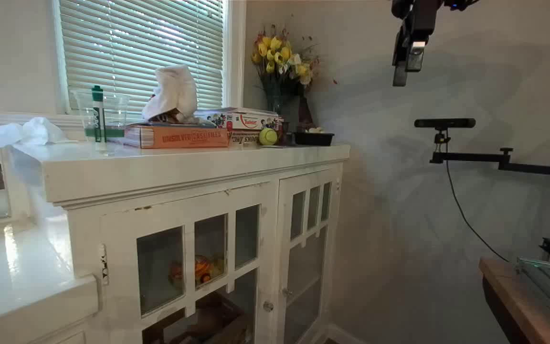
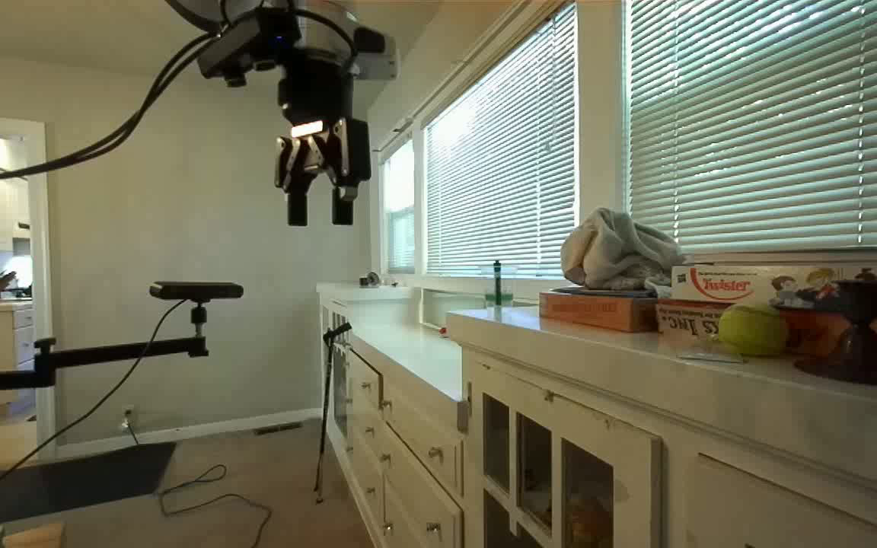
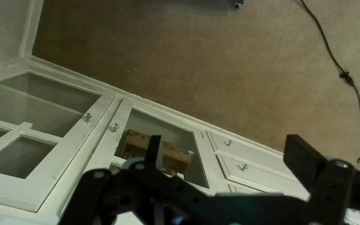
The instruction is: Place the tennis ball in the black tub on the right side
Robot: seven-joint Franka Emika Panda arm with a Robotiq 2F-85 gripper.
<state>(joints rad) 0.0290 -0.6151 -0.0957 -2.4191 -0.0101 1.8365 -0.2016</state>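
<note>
The yellow-green tennis ball (image 1: 268, 136) rests on the white cabinet top in front of the stacked boxes; an exterior view also shows it close up (image 2: 754, 329). The low black tub (image 1: 314, 139) stands to its right near the cabinet's end, with something pale showing above its rim. The tub does not show elsewhere. My gripper (image 2: 320, 209) hangs in the air, fingers down, apart from the ball and tub; it also shows in an exterior view (image 1: 406, 71). In the wrist view its fingers (image 3: 223, 150) are spread with nothing between them. Ball and tub are out of the wrist view.
Orange box (image 1: 184, 137), Twister box (image 1: 251, 119) and crumpled cloth (image 1: 172, 95) stand behind the ball. A dark candlestick (image 2: 861, 327), flower vase (image 1: 274, 93) and cup with green marker (image 1: 98, 114) share the cabinet top (image 1: 184, 160). A camera arm (image 1: 470, 157) juts out.
</note>
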